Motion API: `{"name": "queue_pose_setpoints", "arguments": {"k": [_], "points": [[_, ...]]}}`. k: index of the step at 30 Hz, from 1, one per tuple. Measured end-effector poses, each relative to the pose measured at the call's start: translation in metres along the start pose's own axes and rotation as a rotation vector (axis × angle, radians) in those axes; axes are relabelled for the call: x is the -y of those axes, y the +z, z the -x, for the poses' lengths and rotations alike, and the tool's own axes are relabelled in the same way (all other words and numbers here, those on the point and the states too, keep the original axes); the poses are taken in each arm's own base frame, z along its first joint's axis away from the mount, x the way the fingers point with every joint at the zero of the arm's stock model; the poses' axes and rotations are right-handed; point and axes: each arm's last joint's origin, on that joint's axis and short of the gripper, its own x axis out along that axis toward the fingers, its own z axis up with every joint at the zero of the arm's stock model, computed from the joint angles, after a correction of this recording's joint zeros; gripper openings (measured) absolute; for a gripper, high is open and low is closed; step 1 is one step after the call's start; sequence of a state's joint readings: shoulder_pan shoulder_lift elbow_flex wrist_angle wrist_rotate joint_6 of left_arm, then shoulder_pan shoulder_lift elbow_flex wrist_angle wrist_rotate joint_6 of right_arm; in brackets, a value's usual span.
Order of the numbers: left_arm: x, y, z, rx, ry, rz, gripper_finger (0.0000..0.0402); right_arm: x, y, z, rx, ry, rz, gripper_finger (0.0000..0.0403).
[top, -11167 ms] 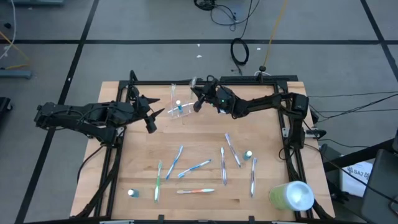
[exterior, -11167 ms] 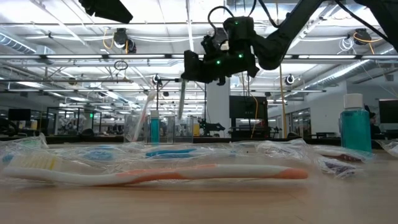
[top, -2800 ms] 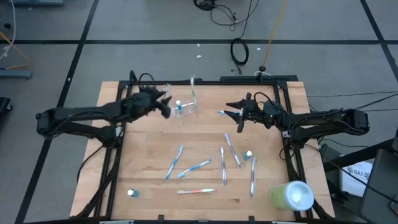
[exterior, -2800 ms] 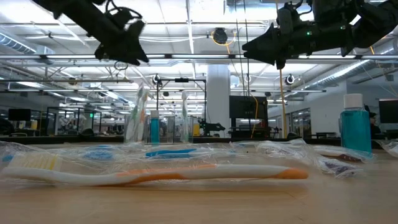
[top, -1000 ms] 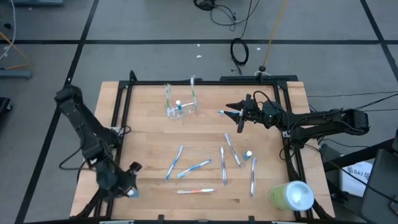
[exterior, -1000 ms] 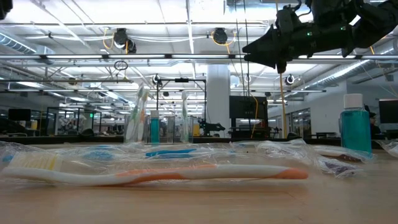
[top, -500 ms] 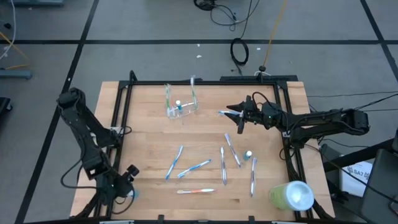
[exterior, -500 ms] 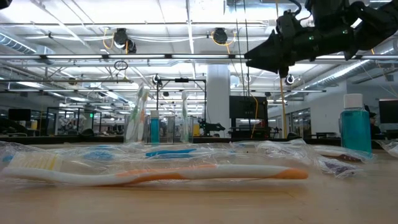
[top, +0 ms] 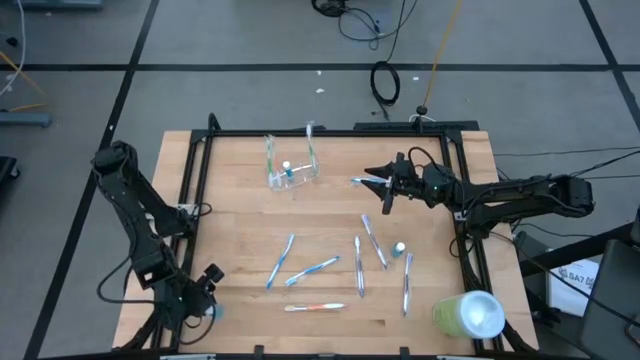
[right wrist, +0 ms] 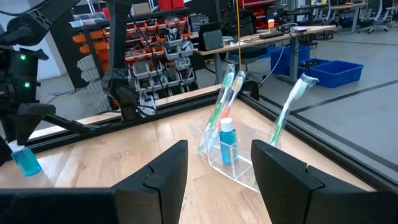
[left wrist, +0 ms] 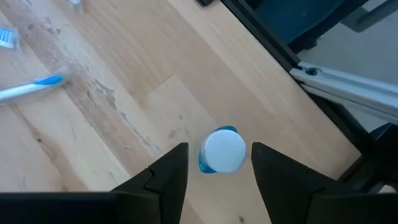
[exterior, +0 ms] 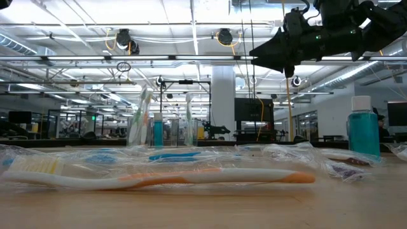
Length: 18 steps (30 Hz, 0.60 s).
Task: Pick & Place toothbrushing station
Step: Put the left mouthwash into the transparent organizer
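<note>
My left tool (left wrist: 212,167) hangs open, empty, straddling a white-capped blue tube (left wrist: 221,151) at the table's (top: 240,230) near-left corner; my right tool (top: 383,186), also open and empty, hovers beside the clear cup (top: 292,173).

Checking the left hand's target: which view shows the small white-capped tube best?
Left wrist view: the white-capped tube stands between the open left hand's fingers. High view mostly hides it under that hand; the right wrist view also shows it, at the left.
</note>
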State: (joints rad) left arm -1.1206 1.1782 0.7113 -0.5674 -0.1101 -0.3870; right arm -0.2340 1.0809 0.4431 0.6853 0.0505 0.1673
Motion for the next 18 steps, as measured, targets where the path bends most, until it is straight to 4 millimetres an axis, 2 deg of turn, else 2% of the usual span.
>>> {"name": "queue_pose_setpoints", "arguments": {"k": [13, 18], "points": [[0.0005, 0.0054, 0.0002, 0.067, 0.025, -0.02, 0.0184, 0.0, -0.0002, 0.0, -0.001, 0.0, 0.0, 0.0169], [0.0013, 0.0043, 0.0001, 0.046, -0.008, -0.091, 0.0184, 0.0, -0.0003, 0.0, -0.001, 0.0, 0.0, 0.0169]]}}
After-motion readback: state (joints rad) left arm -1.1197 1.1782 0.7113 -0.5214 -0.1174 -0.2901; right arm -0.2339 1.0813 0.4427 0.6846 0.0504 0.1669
